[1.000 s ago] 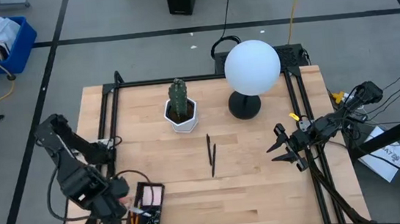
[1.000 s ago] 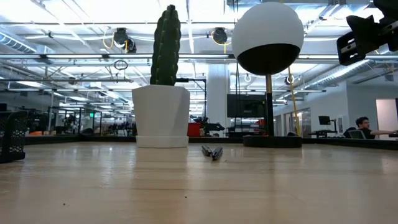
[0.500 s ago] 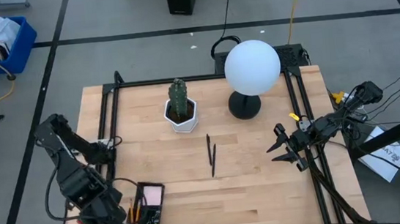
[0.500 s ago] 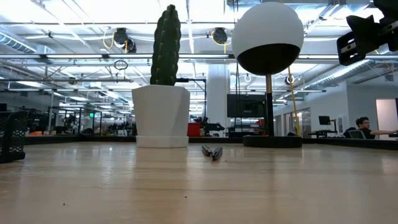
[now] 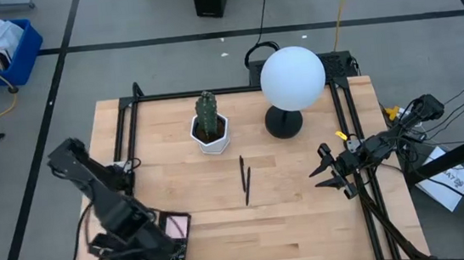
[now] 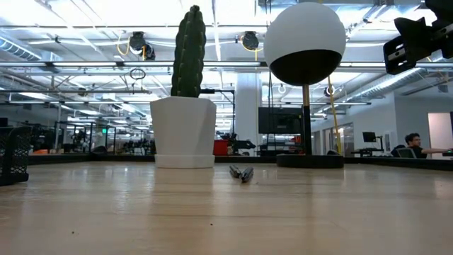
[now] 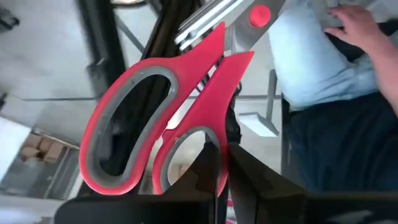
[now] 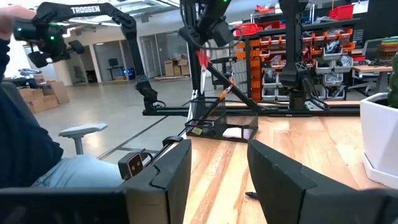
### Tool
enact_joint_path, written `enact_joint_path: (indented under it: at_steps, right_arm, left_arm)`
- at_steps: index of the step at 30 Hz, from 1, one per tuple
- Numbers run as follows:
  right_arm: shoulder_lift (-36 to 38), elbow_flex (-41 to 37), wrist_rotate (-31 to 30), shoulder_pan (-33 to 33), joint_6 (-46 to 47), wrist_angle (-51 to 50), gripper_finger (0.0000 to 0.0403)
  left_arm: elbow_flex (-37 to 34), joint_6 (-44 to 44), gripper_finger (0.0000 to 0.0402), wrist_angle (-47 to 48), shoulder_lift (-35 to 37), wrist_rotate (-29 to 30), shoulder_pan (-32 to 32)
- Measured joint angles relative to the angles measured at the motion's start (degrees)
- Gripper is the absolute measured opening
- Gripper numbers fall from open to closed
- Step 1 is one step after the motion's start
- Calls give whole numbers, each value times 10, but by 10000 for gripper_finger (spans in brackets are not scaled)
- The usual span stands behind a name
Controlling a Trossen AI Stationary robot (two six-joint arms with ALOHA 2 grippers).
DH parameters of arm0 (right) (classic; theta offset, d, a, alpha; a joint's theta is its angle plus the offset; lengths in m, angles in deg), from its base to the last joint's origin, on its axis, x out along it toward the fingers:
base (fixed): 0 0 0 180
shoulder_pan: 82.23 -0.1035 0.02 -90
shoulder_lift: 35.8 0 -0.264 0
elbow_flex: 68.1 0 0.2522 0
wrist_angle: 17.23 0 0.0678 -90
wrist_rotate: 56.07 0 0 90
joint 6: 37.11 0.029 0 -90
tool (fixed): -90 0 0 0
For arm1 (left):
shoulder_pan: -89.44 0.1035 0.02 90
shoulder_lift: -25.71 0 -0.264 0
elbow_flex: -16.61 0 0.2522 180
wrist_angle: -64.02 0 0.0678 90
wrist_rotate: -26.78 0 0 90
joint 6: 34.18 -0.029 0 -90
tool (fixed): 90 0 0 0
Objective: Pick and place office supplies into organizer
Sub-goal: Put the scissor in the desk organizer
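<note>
Landmark: the organizer, a black compartment tray at the table's near-left corner.
Left gripper: fingers pinched shut on the red-handled scissors, gripping at the handle loops; in the right wrist view it hangs above the organizer.
Scissors axis: blades run away from the fingers, handles nearest them; judged to hang roughly upright over the organizer, blades down, though the exact tilt is hard to tell.
Key relation: the organizer lies straight below the held scissors, which have just been lifted out of it.
Two thin dark pens: lie side by side, well right of the organizer, long axes pointing toward the table's far edge.
Nearer arm to pens: judged the right.
Right gripper: waits far right of the organizer, fingers parted, holding nothing.
</note>
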Motion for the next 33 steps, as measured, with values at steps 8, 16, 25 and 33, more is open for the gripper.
enact_joint_path:
  at_steps: [8,16,25,33]
  right_arm:
    - [0,0,0,0,0,0,153]
    - [0,0,0,0,0,0,153]
    - [0,0,0,0,0,0,153]
    - [0,0,0,0,0,0,153]
  left_arm:
    - [0,-119,20,29,-74,-19,15]
    - [0,-158,20,94,-81,-56,20]
    - [0,-108,20,116,-55,-64,11]
    - [-13,-102,20,131,-57,-43,8]
